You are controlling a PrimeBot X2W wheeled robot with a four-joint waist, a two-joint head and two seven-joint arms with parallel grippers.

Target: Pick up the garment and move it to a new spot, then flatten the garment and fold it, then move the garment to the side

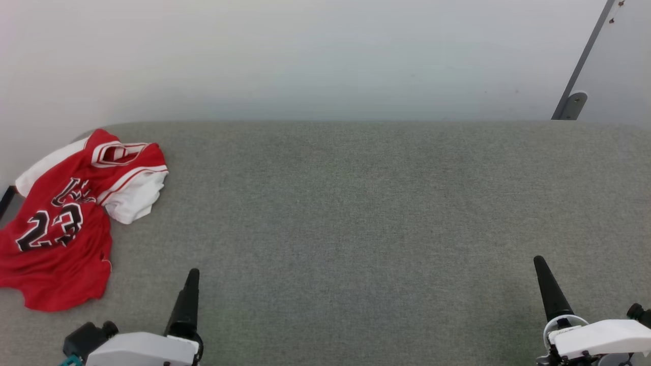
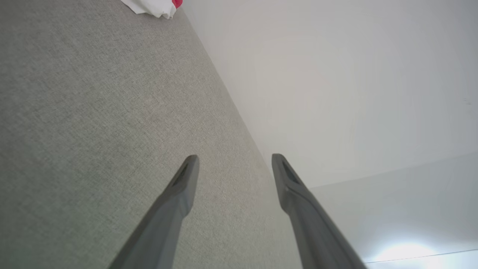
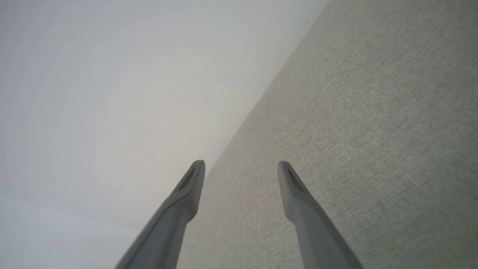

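Item: garment [image 1: 61, 218], rumpled at the bench [image 1: 356, 203] left corner, untouched, awaiting pickup; left gripper [image 2: 235, 160] and right gripper [image 3: 241, 166] released, empty, apparently staged for reaching

You see a grey fabric surface [image 1: 356, 229] meeting a pale wall [image 1: 305, 51]; a grey metal strut [image 1: 586, 56] slants at upper right.

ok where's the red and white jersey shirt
In the head view the red jersey shirt lies at the left edge of the grey fabric surface, ahead and left of the left gripper.
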